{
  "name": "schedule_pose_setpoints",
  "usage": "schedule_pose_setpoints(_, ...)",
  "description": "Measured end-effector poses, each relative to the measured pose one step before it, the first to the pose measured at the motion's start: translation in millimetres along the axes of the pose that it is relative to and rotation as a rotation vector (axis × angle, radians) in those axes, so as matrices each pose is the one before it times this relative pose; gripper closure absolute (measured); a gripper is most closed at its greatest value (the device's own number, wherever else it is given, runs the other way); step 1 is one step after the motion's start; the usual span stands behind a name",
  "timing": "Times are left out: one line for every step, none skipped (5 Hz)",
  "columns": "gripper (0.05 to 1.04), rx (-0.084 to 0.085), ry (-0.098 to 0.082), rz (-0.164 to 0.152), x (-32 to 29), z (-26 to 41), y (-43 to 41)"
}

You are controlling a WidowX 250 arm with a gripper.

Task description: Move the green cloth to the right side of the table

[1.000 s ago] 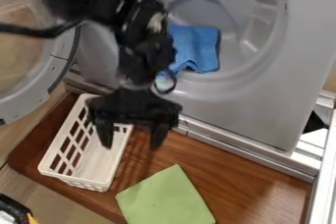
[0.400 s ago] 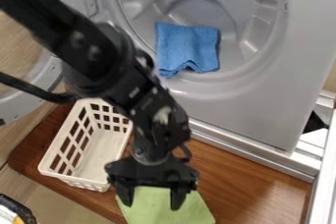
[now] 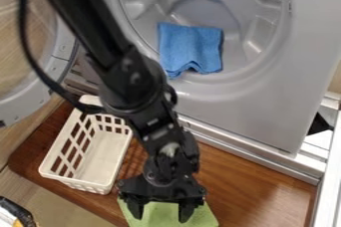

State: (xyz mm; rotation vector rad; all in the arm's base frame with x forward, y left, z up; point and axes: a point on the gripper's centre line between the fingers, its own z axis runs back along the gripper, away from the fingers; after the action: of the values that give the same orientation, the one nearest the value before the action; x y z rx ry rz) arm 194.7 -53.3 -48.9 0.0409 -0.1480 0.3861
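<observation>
The arm [image 3: 136,89] slants down from the top edge, its gripper [image 3: 161,218] open above the green cloth [image 3: 160,211] on the wooden table [image 3: 246,181]. The gripper hides part of the cloth; the bottom edge cuts it off. A blue cloth [image 3: 190,47] lies inside the drum [image 3: 256,19], beyond the white basket [image 3: 100,164]

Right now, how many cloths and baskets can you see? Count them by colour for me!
Green cloth: 1
Blue cloth: 1
White basket: 1
Total: 3
</observation>
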Motion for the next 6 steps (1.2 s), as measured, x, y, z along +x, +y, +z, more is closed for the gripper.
schedule_pose_setpoints(0.084,0.0178,-0.0172,0.0246,3.1,-13.21,2.05)
schedule_pose_setpoints(0.084,0.0206,0.0006,0.0315,0.77,-14.6,6.42)
schedule_pose_setpoints(0.084,-0.0006,-0.0246,-0.0148,3.98,-4.83,-0.8)
schedule_pose_setpoints(0.084,0.0032,0.008,-0.0079,-0.33,0.54,-7.59)
schedule_pose_setpoints(0.085,-0.0212,0.0352,-0.0191,2.42,0.72,-18.08)
schedule_pose_setpoints(0.084,-0.0443,0.0116,0.0054,6.3,-0.22,-23.81)
